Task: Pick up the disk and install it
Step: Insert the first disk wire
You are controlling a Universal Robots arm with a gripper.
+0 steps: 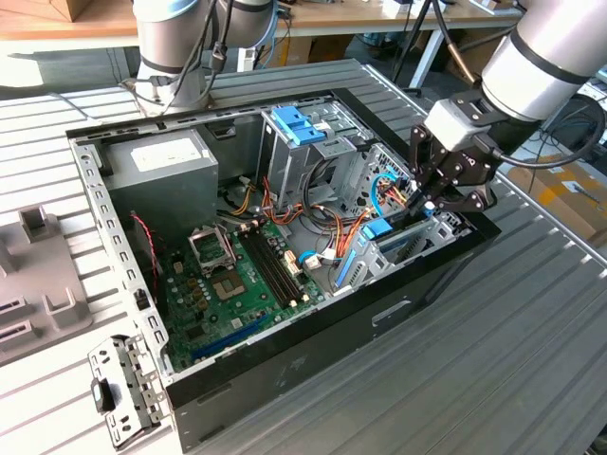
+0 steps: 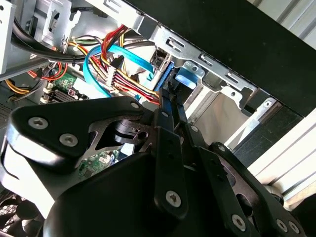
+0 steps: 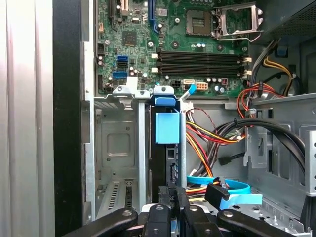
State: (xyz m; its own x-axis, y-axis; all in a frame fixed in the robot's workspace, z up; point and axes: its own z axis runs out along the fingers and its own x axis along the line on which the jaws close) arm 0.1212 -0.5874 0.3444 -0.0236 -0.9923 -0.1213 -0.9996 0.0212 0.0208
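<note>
The disk (image 3: 167, 148), dark with a bright blue end tab, stands on edge in the metal drive cage (image 3: 116, 148) at the case corner on the exterior view's right. In the exterior view its blue tab and rail (image 1: 377, 232) show just below my gripper (image 1: 427, 204). In both wrist views the two thin black fingers are drawn close together on the disk's near edge, so my gripper (image 3: 171, 191) is shut on it. In the second wrist view my gripper (image 2: 167, 96) reaches to the blue tab (image 2: 186, 79) beside the cage wall.
The open computer case (image 1: 285, 360) lies on a slatted metal table. Inside are a green motherboard (image 1: 237, 284), a grey power supply box (image 1: 161, 166), a paler blue bracket (image 1: 299, 123) and bundles of coloured cables (image 3: 217, 143) beside the cage. Another arm's base (image 1: 175, 47) stands behind the case.
</note>
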